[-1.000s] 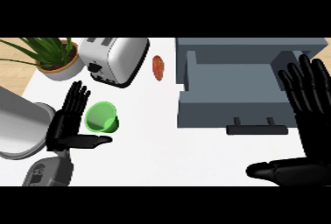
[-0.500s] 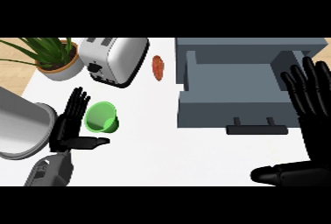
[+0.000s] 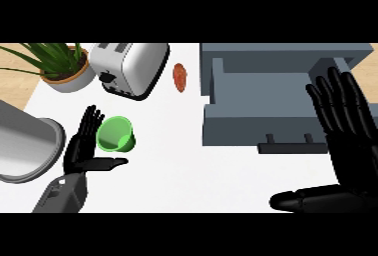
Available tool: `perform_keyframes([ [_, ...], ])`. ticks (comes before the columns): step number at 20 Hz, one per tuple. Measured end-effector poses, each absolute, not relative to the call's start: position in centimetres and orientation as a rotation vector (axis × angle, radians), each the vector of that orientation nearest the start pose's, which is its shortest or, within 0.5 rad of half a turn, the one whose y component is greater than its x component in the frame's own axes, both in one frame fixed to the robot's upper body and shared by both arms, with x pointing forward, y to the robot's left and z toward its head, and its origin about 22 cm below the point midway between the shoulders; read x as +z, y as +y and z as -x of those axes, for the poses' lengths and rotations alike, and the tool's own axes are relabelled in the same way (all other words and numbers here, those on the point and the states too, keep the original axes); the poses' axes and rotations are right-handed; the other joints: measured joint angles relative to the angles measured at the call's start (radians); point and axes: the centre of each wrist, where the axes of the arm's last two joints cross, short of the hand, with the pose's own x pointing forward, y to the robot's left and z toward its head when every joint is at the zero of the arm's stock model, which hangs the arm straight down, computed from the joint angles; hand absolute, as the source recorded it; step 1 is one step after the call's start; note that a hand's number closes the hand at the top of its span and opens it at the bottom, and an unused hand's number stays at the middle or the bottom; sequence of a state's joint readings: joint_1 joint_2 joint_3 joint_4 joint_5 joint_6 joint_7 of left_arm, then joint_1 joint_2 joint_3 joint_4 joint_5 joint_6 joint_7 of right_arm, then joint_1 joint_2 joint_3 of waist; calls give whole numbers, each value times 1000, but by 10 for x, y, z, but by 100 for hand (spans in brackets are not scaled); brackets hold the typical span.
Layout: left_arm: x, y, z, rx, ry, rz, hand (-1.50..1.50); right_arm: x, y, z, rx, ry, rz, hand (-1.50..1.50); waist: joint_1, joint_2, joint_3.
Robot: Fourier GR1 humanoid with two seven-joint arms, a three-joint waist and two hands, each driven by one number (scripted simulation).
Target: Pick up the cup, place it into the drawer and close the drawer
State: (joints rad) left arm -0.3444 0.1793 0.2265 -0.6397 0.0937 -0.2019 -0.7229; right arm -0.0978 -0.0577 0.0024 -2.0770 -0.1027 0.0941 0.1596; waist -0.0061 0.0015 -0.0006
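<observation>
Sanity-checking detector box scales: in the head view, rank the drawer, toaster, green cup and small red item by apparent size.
Largest to smallest:
1. drawer
2. toaster
3. green cup
4. small red item
All sit on the same counter, so nearness barely skews this.

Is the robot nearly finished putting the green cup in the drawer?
Not nearly. Done: nothing yet, though the drawer stands open, ready. In hand: the left hand is open right beside the green cup on the counter, fingers not curled round it. The right hand rests open at the view's right. Left: grasp the cup, put it in the drawer, push the drawer shut.
</observation>
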Motion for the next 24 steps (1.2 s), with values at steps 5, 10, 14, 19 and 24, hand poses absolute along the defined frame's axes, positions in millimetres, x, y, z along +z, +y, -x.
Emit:
perform_keyframes([
  [5,-113,309,-284,66,-1707,41,-150,144,-232,-223,136,-2004,-162,-150,0,0,0],
  [10,-120,307,-288,58,-1709,58,-150,140,-232,-226,137,-2008,-163,-150,-3,1,0],
  [14,-125,309,-288,61,-1710,77,-150,141,-237,-227,142,-2010,-167,-150,-6,2,-1],
  [19,-126,308,-290,86,-1695,93,-150,142,-232,-222,140,-2004,-168,-150,-8,3,-1],
  [24,-130,300,-289,112,-1684,119,-150,147,-234,-221,142,-2007,-176,-150,-8,3,-1],
])
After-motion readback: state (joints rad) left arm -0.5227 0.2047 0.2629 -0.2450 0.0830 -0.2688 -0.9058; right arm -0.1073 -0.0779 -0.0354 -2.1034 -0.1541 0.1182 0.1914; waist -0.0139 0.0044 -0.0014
